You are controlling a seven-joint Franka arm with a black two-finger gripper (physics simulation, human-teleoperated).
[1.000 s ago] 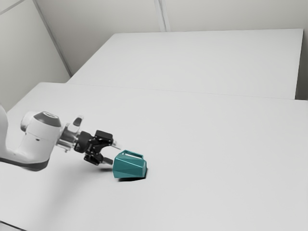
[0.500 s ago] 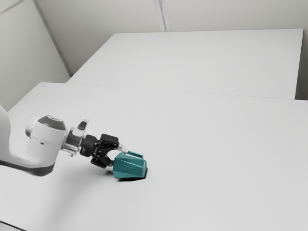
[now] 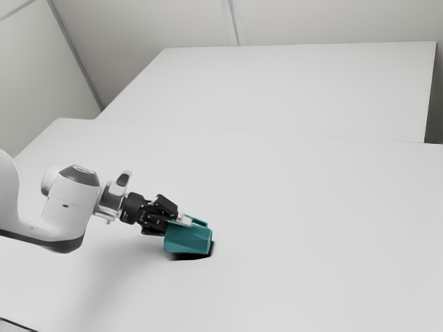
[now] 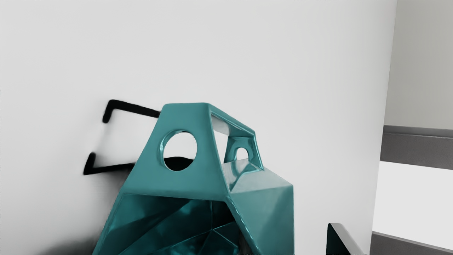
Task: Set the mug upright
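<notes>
One mug (image 3: 191,240) on its side, long axis nearly level, mouth toward the parted jaws (image 3: 177,225).

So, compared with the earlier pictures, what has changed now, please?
My hand has moved toward the exterior view's right, from short of the mug up to it. The mug seems only nudged slightly the same way. I see nothing firmly taken hold of: in the wrist view one finger stands clear of the mug's outer wall. The mug still lies on its side on the table.
</notes>
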